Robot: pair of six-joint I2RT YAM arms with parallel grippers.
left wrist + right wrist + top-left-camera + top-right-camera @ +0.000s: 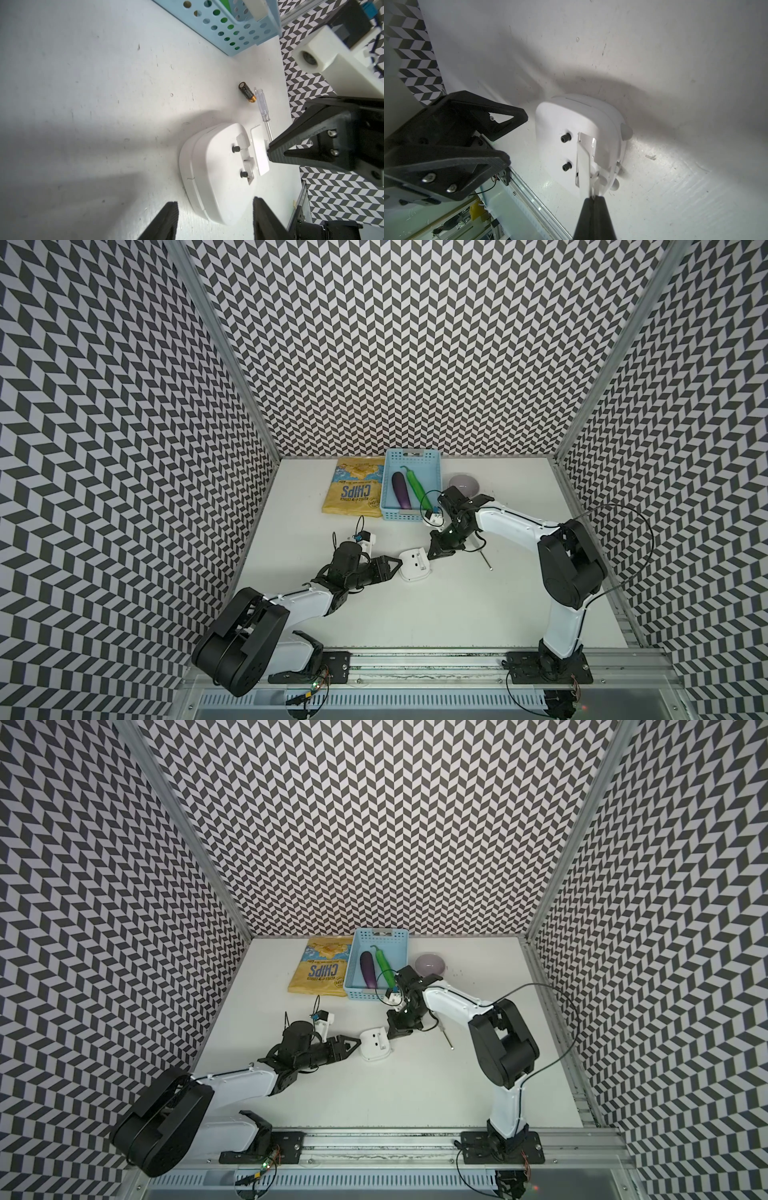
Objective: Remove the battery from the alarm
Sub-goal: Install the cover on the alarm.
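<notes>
The white alarm (pixel 413 565) (pixel 375 1043) lies face down on the table with its back and battery slot (pixel 246 160) upward. The black, gold-ended battery (pixel 246 95) lies loose on the table beside the screwdriver (pixel 262 108); the right arm hides it in both top views. My right gripper (pixel 593 197) (pixel 430 556) is shut on the edge of the flat white cover piece (pixel 582 166) (pixel 259 151), which stands over the slot. My left gripper (pixel 215 204) (pixel 392 564) is open around the alarm's opposite corner, its fingers apart from the alarm.
A blue basket (pixel 387 489) with an aubergine and a green pepper stands at the back. A yellow chips bag (pixel 353 489) lies to its left and a grey bowl (pixel 463 483) to its right. The screwdriver's tip (pixel 487 562) shows right of the right gripper.
</notes>
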